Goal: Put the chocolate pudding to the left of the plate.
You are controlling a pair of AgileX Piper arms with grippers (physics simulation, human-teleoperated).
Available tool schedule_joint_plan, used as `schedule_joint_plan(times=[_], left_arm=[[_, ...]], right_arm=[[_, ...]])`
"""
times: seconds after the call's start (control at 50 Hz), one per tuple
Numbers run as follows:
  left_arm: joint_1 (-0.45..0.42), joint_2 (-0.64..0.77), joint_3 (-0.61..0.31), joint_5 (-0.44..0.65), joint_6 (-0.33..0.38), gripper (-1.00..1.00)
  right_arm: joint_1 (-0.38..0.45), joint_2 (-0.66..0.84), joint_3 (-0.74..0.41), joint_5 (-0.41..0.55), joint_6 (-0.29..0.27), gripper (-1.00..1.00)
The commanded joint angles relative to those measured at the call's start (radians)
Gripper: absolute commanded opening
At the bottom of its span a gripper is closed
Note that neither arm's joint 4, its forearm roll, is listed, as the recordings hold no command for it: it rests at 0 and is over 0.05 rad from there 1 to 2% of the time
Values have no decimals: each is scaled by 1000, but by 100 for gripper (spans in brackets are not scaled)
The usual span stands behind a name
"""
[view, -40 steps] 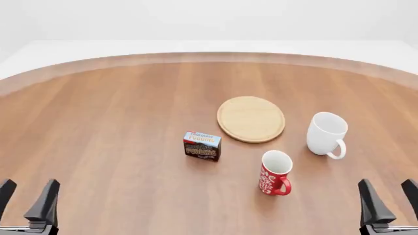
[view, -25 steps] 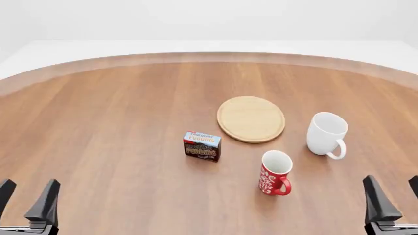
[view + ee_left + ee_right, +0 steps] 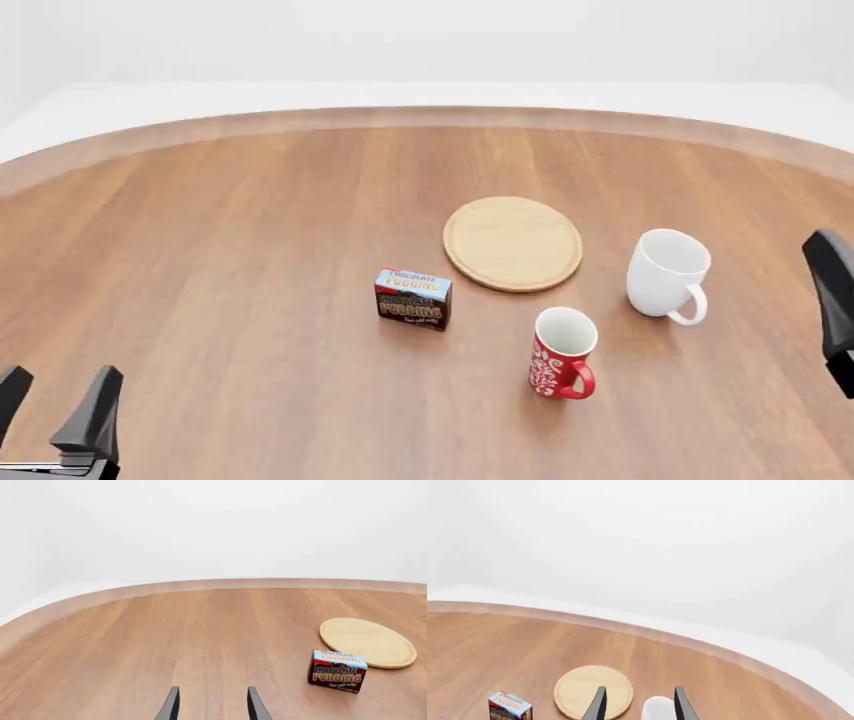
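Near the middle of the round brown wooden table (image 3: 240, 250), the small dark brown chocolate pudding carton with its light blue-white top band (image 3: 412, 298) stands upright, close to the near-left edge of the flat round light tan wooden plate (image 3: 513, 243) but not touching it. To the right of the plate stands a plain white mug (image 3: 666, 272), its handle turned toward me, and nearer to me, between the carton and the white mug, stands a red mug with a white swirl pattern (image 3: 562, 352), also upright. My left gripper (image 3: 54, 415) hangs low at the near-left corner of the front view, well apart from the carton, its two dark fingers spread with a clear gap and nothing between them. My right gripper (image 3: 638, 705) sits at the right edge of the front view, where only one dark finger (image 3: 830, 285) shows; from its own wrist camera I see both fingers parted and empty, pointing toward the plate and the white mug, with the carton off to one side.
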Motion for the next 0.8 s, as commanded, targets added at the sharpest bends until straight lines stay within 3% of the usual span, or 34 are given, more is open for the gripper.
schedule_joint_plan(times=[0.02, 0.14, 0.22, 0.42, 0.54, 0.6, 0.64, 0.8], left_arm=[[0, 0, 0, 0, 0, 100], [0, 0, 0, 0, 0, 100], [0, 0, 0, 0, 0, 100], [0, 0, 0, 0, 0, 100], [0, 0, 0, 0, 0, 100], [0, 0, 0, 0, 0, 100], [0, 0, 0, 0, 0, 100], [0, 0, 0, 0, 0, 100]], right_arm=[[53, 216, -180, 8, -97, 100], [104, 306, -227, 26, -153, 100], [132, 402, -317, 56, -221, 100], [195, 610, -566, 189, -307, 100], [202, 723, -640, 223, -367, 100], [223, 793, -686, 271, -365, 100], [212, 834, -704, 265, -410, 100], [219, 955, -789, 292, -447, 100]])
